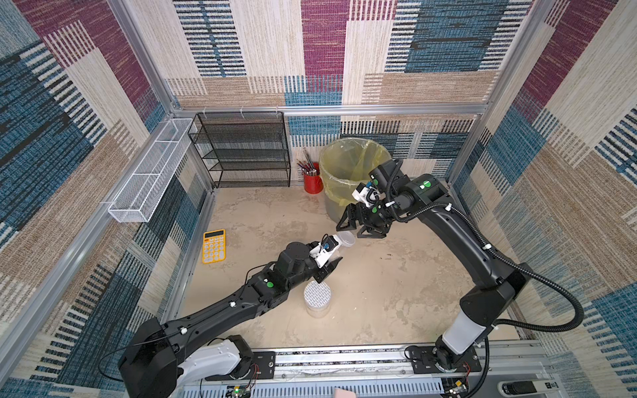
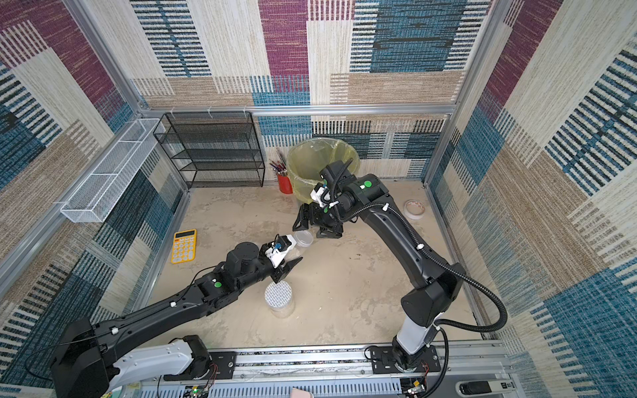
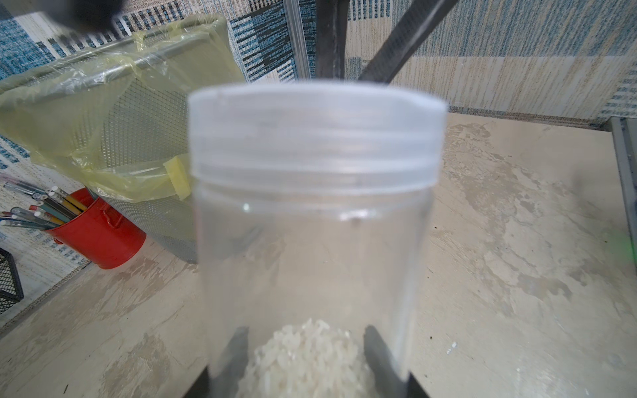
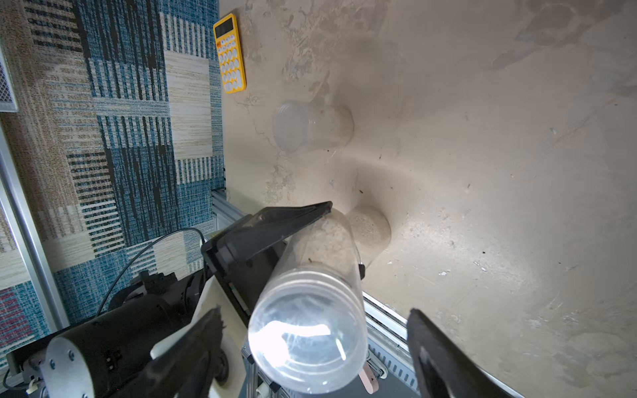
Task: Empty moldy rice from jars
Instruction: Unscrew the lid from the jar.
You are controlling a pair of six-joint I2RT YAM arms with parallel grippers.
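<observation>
My left gripper is shut on a clear jar with a clear lid, holding it off the table and tilted lid-first toward the right arm. Whitish moldy rice lies at the jar's base between the fingers. My right gripper is open. Its jaws stand either side of the lid with a gap on each side. A jar with a white grid-patterned lid stands on the table near the left arm. Another clear jar stands beyond it, hidden in both top views.
A mesh bin lined with a yellow bag stands at the back, with a red pencil cup beside it. A yellow calculator lies at the left. A black mesh shelf and a white wire basket line the walls. A tape roll lies at the right.
</observation>
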